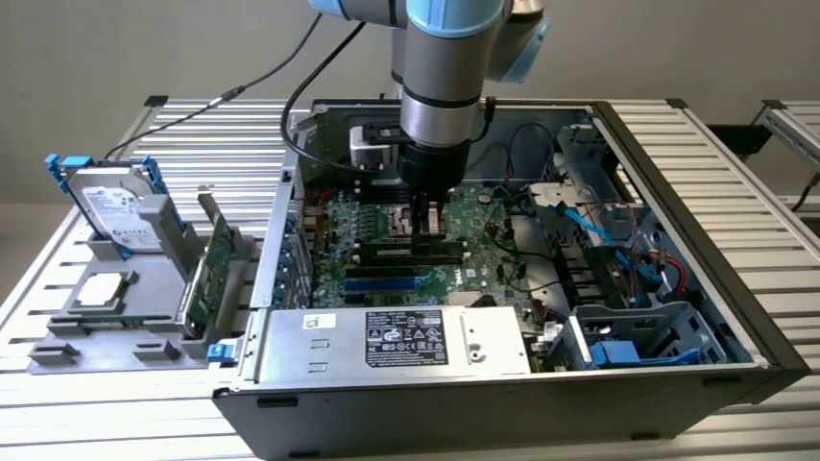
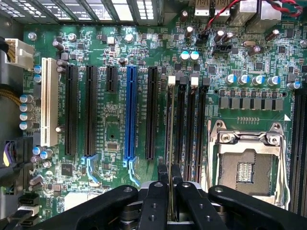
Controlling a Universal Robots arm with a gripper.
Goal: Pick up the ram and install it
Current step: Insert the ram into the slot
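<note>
ram: thin, long, flat stick. The wrist view sees it edge-on as a narrow pale line, pinched between the gripper fingers. Jaws stand narrow, clamped on the stick's two faces. Finger blocks are matte black with round bolt heads.

Stick runs in line with the outermost of four black DIMM slots, the one nearest the long black expansion slots. White latch tab sits at that slot's far end. Can't tell if the stick's lower edge is in the slot or just above it. The end of the stick nearest the camera is buried between the fingers.

Motherboard: glossy green, dense with solder dots and silver capacitor cans. It carries a blue PCIe slot, a white slot and a square steel-framed CPU socket.

Exterior view: the gripper sits at frame centre, down inside the open tower case. The stick is hard to make out there, and the grey cylindrical wrist blocks the board behind it. Sheet-metal power supply with a label is at lower centre.

At the exterior view's left, a grey plastic fixture tray sits on the ribbed aluminium table. It carries an upright hard drive, a green circuit card on edge and a flat square silver processor chip.
</note>
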